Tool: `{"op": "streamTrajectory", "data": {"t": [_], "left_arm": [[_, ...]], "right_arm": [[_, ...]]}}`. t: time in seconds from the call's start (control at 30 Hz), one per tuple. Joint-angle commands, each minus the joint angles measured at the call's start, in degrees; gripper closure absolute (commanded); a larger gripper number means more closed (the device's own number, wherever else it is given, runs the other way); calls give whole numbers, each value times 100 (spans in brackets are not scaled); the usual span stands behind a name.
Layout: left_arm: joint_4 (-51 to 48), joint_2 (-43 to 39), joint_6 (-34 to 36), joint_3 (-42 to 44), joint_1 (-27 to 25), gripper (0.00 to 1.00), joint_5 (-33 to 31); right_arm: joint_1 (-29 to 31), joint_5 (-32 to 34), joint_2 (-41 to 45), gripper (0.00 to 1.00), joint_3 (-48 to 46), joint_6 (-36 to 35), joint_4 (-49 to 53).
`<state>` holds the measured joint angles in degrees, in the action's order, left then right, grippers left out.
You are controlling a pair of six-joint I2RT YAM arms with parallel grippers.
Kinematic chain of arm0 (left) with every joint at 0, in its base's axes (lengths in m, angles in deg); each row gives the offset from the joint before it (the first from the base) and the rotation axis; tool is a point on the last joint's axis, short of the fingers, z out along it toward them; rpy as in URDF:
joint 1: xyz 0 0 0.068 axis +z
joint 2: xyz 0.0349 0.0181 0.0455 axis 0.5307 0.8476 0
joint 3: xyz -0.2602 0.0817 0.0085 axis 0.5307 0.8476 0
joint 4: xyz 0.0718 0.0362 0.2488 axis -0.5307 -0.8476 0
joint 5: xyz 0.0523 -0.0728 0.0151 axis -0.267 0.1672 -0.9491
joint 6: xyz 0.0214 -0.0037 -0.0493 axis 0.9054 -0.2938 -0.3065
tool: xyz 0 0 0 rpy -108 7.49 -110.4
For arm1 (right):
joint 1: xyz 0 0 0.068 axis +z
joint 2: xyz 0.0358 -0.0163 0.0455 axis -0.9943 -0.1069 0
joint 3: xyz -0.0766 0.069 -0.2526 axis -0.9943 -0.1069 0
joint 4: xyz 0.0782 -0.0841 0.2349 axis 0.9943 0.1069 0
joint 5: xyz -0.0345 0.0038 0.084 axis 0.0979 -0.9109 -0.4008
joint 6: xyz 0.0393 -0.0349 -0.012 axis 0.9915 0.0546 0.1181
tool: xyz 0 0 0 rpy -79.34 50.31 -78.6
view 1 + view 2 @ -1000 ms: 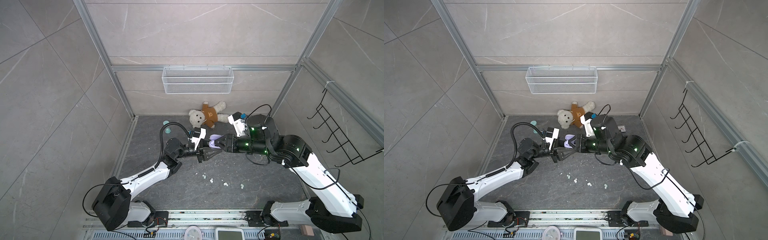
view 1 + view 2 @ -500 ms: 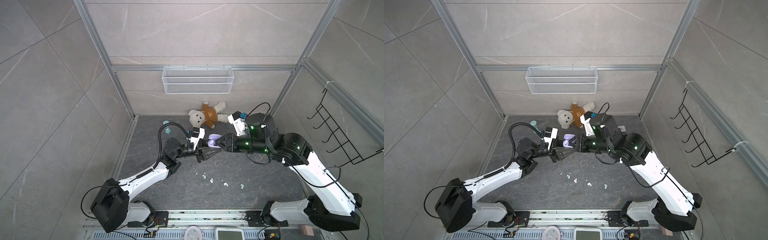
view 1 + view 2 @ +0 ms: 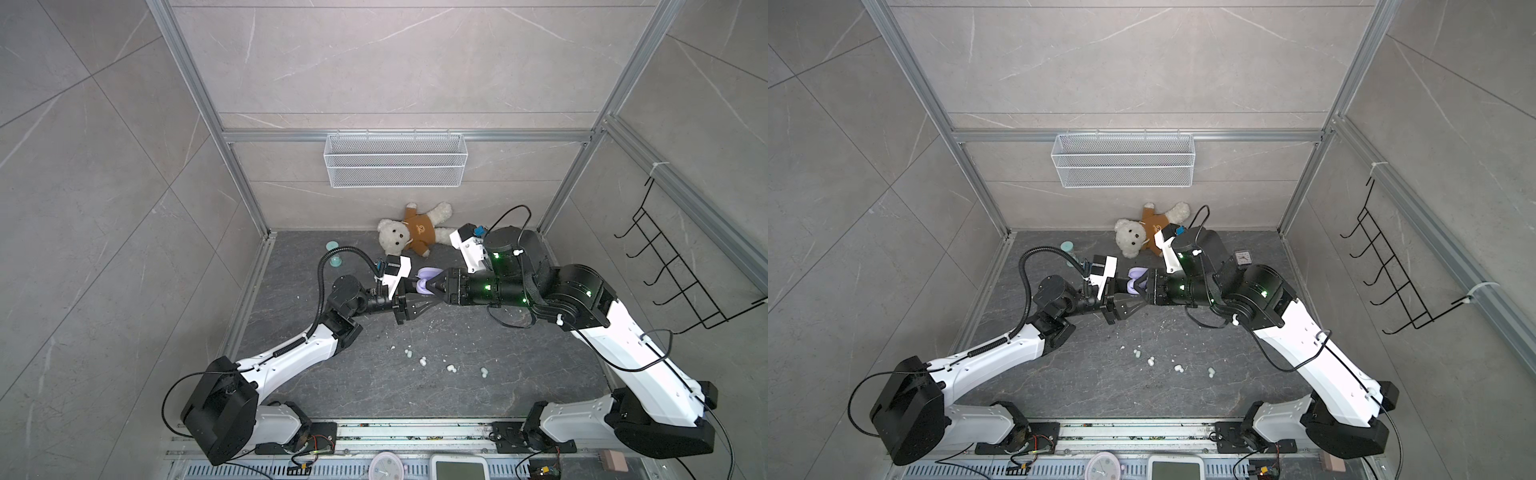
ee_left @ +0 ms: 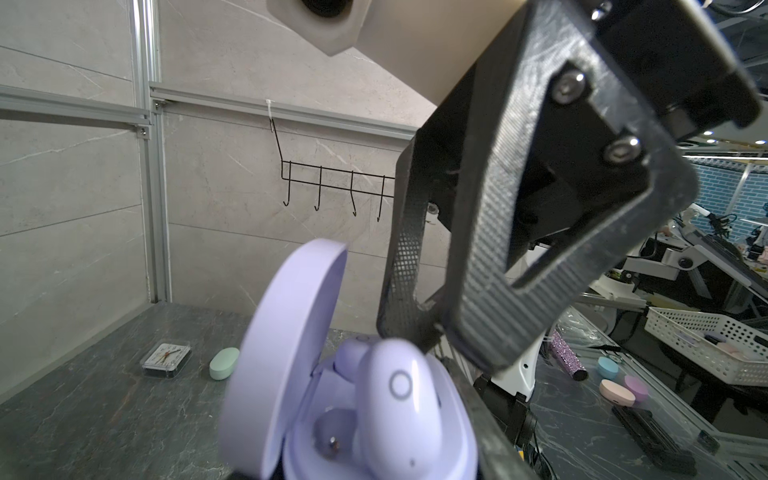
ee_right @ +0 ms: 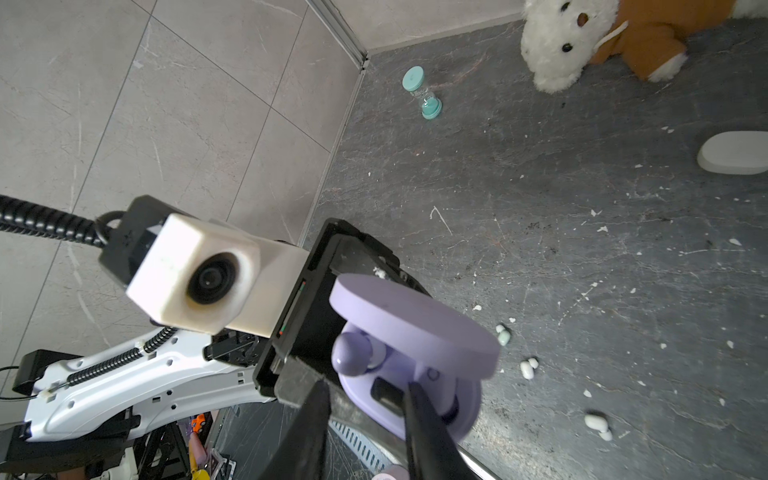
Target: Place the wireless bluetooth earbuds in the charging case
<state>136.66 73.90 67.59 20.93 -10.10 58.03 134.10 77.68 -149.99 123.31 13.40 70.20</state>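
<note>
From a top view, the left end effector clamps an open lilac oval plastic charging case. The left wrist view shows a lilac bean-shaped plastic earbud standing proud of its socket. A skewed push could flick it onto the dark stone worktop. The right wrist view shows the right end effector with its tips at the case, though I cannot tell whether they pinch the bud.

Your lilac charging case is up off the table, lid swung open. One lilac earbud stands tilted inside, not seated — the socket beside it shows its contact pin. Mint and white earbuds lie scattered on the table.
</note>
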Motion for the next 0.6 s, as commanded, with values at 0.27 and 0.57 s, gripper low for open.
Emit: {"op": "streamTrajectory", "data": {"t": [0.27, 0.57], "left_arm": [[-301, -122, 681, -72, -62, 86, -467], [-443, -154, 847, -51, -111, 86, -587]], "right_arm": [[251, 756, -46, 66, 202, -107, 312], [342, 976, -172, 67, 148, -142, 106]]}}
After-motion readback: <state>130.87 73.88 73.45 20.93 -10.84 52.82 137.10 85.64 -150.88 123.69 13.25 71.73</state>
